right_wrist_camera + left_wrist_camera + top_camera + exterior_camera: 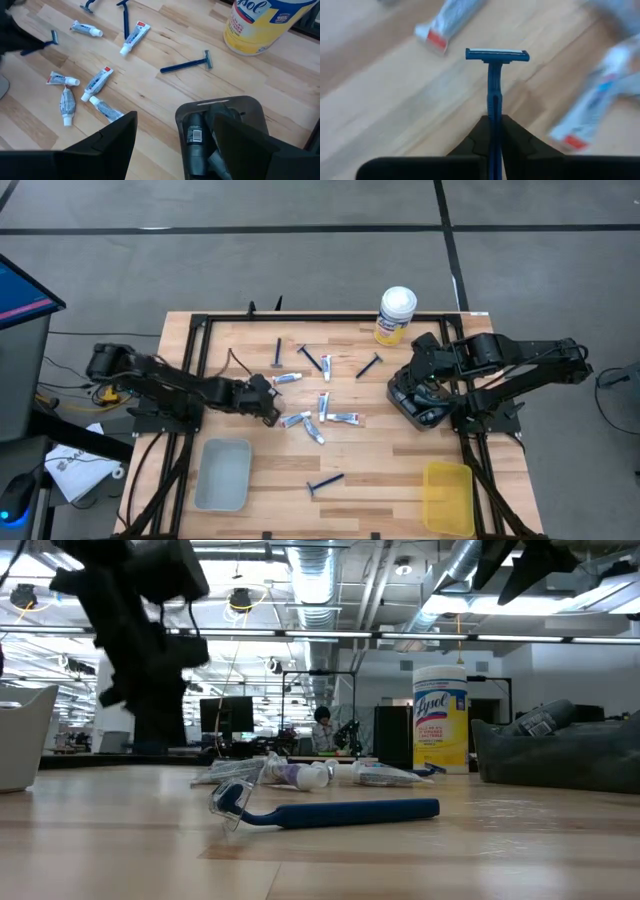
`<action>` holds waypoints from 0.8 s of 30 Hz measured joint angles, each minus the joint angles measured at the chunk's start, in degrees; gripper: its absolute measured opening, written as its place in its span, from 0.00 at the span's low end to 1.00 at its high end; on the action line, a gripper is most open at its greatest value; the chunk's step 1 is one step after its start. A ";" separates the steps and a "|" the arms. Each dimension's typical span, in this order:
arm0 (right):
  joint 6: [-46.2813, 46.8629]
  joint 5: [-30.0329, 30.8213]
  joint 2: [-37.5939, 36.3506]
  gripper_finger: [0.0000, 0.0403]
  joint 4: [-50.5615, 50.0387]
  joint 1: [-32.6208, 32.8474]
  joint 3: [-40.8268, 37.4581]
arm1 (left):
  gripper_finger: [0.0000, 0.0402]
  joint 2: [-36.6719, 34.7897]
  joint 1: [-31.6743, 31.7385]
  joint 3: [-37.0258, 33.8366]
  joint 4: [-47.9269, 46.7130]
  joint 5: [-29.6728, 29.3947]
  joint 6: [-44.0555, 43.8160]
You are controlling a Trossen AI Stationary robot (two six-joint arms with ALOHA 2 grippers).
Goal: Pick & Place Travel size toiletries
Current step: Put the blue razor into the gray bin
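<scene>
Between the left tool's pressed fingers, a blue razor is being pinched by its handle, head pointing forward over the worktop. That tool is hovering left of centre, just beside a cluster of white tubes. Other razors are lying apart: three toward the far edge, one nearer the front between the grey tray and the yellow tray. Further right, the right tool is waiting with fingers spread over a dark tray that is holding dark containers. A yellow canister is standing upright at the far edge.
</scene>
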 joint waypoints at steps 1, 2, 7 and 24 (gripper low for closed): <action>-0.44 0.01 -0.01 0.63 0.00 0.00 0.00 | 0.03 -2.18 0.27 -0.01 -0.19 0.59 0.17; -0.62 0.01 -0.01 0.63 0.00 0.00 0.00 | 0.03 -4.45 0.47 -0.02 -0.46 1.24 0.21; -0.65 0.00 -0.01 0.63 0.00 0.00 0.00 | 0.03 -16.42 -0.49 0.06 -0.76 10.74 -1.57; -1.15 -0.04 -0.01 0.63 -0.09 0.00 0.00 | 0.03 -22.53 -35.16 0.13 -4.08 23.37 -6.00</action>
